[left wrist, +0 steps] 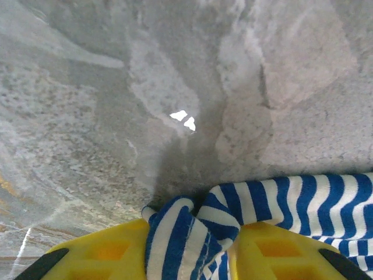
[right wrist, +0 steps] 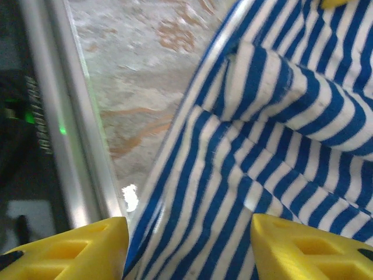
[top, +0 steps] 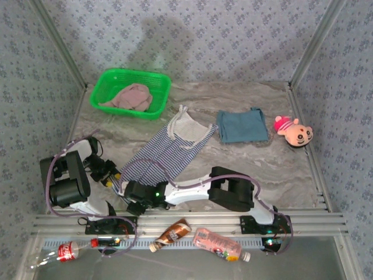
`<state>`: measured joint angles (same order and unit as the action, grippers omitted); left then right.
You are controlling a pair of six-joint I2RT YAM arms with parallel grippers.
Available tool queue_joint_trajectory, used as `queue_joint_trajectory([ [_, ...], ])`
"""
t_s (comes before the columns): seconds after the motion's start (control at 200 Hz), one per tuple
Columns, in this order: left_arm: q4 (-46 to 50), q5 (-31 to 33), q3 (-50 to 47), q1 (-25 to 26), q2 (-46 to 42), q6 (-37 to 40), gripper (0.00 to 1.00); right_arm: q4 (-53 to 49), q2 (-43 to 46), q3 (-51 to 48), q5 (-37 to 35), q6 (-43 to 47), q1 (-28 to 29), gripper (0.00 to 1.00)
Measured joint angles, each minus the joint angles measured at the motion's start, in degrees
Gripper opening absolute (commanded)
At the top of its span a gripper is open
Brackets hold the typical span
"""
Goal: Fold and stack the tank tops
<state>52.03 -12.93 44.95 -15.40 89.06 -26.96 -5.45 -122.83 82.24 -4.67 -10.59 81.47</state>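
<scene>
You see a navy-and-white striped top [top: 166,153], a plain teal top [top: 242,126] at 2 o'clock, and a dusty pink top [top: 131,97] in a green basket [top: 109,83] at 11 o'clock.

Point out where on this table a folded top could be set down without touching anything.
Free: the marble between the teal top and the right arm, nearer than the plush toy; also the strip between the green basket and the left arm. Crowded: the near-left, where both arms meet the striped top.
</scene>
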Motion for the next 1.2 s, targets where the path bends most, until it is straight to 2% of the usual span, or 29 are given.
queue_joint_trajectory([
  [0.1,-0.02,-0.42,0.0,0.0,0.0,0.22,0.27,-2.36,-0.94,1.77,-3.1,0.33,0.66,0.46],
  [0.225,-0.02,-0.87,0.0,0.02,-0.02,0.5,0.21,-5.27,-1.2,2.89,-6.54,0.5,1.46,0.23],
  [0.385,0.04,-1.03,0.0,0.2,-0.5,0.57,0.14,-6.58,-1.16,3.39,-8.02,1.77,1.55,0.11],
  [0.555,3.1,0.96,2.29,1.46,-4.39,0.37,0.07,-5.51,-0.02,2.75,-6.23,2.32,1.07,0.09],
  [0.77,7.23,3.28,7.19,4.2,-9.01,-0.07,0.07,0.59,5.49,-0.68,1.29,0.46,-1.95,0.1],
  [0.994,9.75,3.74,14.16,9.94,-7.63,-1.84,0.08,6.78,12.39,-8.52,8.98,-5.18,-7.48,0.1],
  [1.199,11.28,3.26,23.56,15.78,-1.01,-3.82,0.08,10.32,17.79,-16.09,14.78,-8.0,-15.43,0.1],
])
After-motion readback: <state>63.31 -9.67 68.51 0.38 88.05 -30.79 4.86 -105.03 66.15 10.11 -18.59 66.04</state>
